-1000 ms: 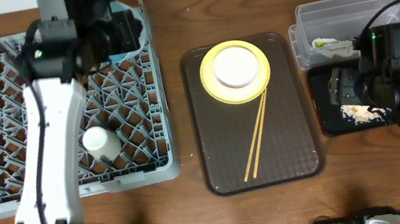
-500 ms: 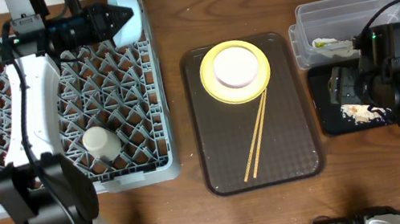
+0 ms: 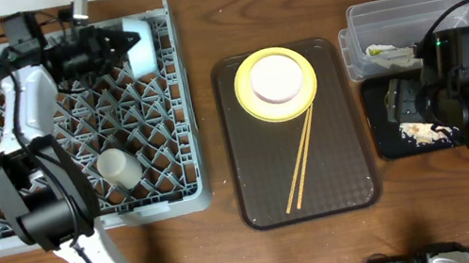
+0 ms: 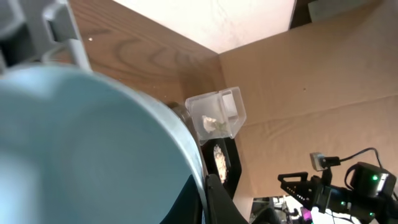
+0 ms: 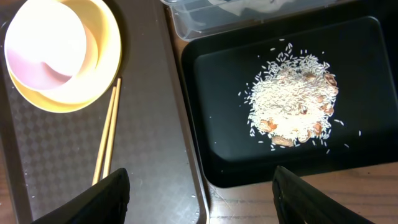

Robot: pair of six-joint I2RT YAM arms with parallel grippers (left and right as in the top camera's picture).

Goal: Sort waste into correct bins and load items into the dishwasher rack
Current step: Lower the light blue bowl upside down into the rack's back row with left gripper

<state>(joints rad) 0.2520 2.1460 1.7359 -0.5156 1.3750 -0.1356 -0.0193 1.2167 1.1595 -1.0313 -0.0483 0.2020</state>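
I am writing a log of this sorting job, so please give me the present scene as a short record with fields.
left fingers: shut on the round light-blue bowl, at the far right corner of the large grey plastic lattice rack
right fingers: open, empty, above the glossy black rectangular tray
in rack: small cream cup
on brown serving tray: white bowl on round pale-yellow plate; two thin wooden chopsticks beside them
in clear plastic tub: crumpled green-and-yellow wrapper
on black tray: off-white rice heap

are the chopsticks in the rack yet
No, the chopsticks lie on the brown tray, next to the yellow plate.
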